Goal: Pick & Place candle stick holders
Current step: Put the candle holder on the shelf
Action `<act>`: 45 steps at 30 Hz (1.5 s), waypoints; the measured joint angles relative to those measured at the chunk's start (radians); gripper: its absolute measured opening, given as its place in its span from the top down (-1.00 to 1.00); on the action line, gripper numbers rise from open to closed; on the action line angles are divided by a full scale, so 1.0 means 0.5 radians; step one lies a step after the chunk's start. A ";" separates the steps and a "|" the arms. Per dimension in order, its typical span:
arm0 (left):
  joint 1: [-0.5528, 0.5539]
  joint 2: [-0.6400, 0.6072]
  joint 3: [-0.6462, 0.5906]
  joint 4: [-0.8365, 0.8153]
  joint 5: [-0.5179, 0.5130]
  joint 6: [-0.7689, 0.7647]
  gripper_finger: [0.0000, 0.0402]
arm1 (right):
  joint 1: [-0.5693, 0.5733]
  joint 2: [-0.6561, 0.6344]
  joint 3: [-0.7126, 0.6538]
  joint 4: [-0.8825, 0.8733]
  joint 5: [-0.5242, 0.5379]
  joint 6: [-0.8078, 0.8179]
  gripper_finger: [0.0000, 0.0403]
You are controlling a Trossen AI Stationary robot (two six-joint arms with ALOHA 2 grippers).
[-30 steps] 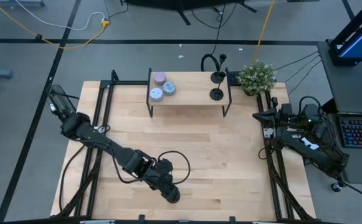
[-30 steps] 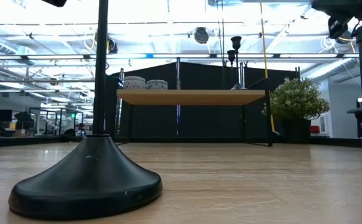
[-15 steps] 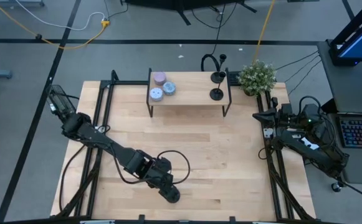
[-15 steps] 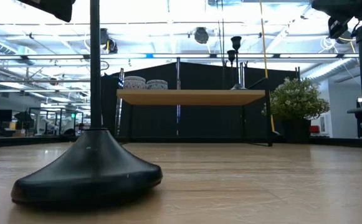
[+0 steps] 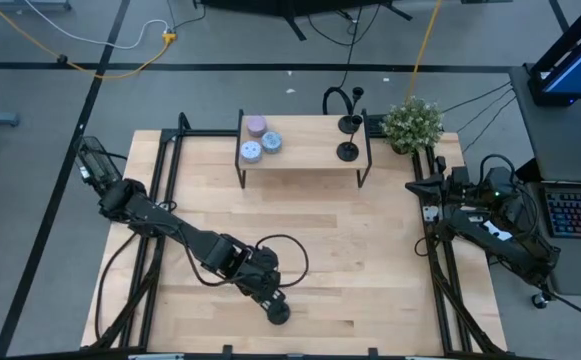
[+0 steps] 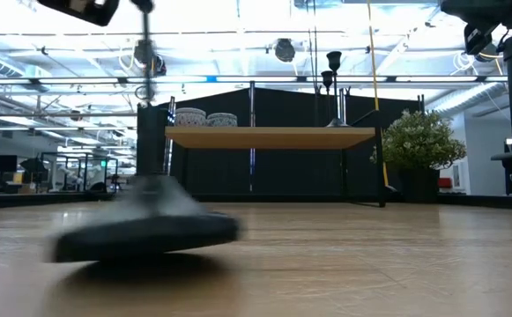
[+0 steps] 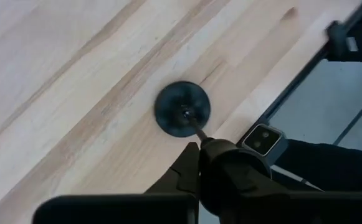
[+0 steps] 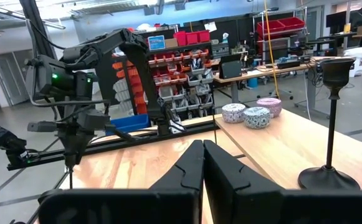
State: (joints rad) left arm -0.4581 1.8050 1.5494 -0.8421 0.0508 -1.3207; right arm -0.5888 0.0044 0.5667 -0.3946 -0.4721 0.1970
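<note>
One black candle stick holder (image 5: pixel 278 312) stands near the middle of the table's near edge; its round base (image 7: pixel 182 109) and thin stem (image 6: pixel 145 97) show. My left gripper (image 7: pixel 197 163) is above it, shut on it. Two more candle stick holders (image 5: pixel 348 150) (image 5: pixel 350 124) stand on their bases at the right end of a small raised wooden shelf (image 5: pixel 305 150) at the back; one shows in the right wrist view as a holder (image 8: pixel 330 124). My right gripper (image 8: pixel 204 163) rests shut at the table's right edge (image 5: pixel 422 187), touching nothing. My left gripper pinches the holder's thin stem (image 7: pixel 198 132) at its upper part between its two fingers, coming from above and slanting down. The cup top shows above the fingers. The holder hangs nearly upright below them. Its base (image 6: pixel 145 236) is slightly tilted and blurred just over the wood; whether it still touches, I cannot tell.
Three round candle tins (image 5: pixel 260 140) sit on the shelf's left end. A potted plant (image 5: pixel 413 122) stands at the back right corner. Black rails (image 5: pixel 160 200) run along both sides of the table. Bare wood (image 5: pixel 350 250) lies between the shelf and the held holder.
The holder near the front has rocked. Its base first tipped where it stood; now it shows blurred, smaller and tilted the other way in the low view, shifted away from the near edge. My left arm has moved slightly above it.
</note>
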 joint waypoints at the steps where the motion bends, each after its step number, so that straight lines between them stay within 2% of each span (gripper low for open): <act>1: 0.007 0.001 0.000 0.040 -0.017 0.035 0.91 | 0.000 0.000 0.000 0.001 0.000 0.000 0.99; 6: 0.095 0.003 -0.004 0.310 -0.136 0.210 0.89 | 0.000 0.000 0.000 0.000 -0.001 0.000 0.99; 11: 0.225 -0.062 -0.004 0.627 -0.109 0.450 0.93 | 0.000 0.000 0.000 0.001 -0.001 0.000 1.00; 13: 0.291 -0.119 -0.001 0.657 -0.109 0.529 0.93 | 0.000 0.001 0.000 0.001 -0.001 0.000 1.00; 17: 0.432 -0.226 0.104 0.516 -0.114 0.728 0.93 | -0.001 0.001 0.000 0.003 0.003 0.000 0.99; 21: 0.615 -0.307 0.320 0.328 -0.102 1.055 0.93 | 0.000 0.002 0.000 0.004 0.006 0.001 1.00; 27: 0.975 -0.299 0.703 -0.093 -0.105 1.500 0.93 | -0.001 0.025 0.001 0.105 0.055 0.153 1.00; 31: 1.219 -0.296 0.863 -0.257 -0.104 1.696 0.93 | -0.001 0.103 0.001 0.266 0.058 0.158 0.99; 34: 1.376 -0.291 0.926 -0.250 -0.101 1.832 0.93 | -0.001 0.213 0.001 0.387 0.059 0.158 1.00; 37: 1.507 -0.293 0.956 -0.248 -0.004 1.933 0.93 | -0.001 0.370 0.001 0.545 0.059 0.152 0.99; 42: 1.639 -0.284 0.958 -0.252 0.071 2.061 0.93 | -0.001 0.700 0.002 0.977 0.058 0.077 0.99; 45: 1.685 -0.282 0.958 -0.253 0.106 2.133 0.93 | 0.000 0.906 0.078 1.103 0.056 0.008 0.99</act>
State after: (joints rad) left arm 0.3845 1.6638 2.0281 -0.9688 0.1037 -0.2544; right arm -0.5891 0.4575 0.6056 0.1570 -0.4442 0.2008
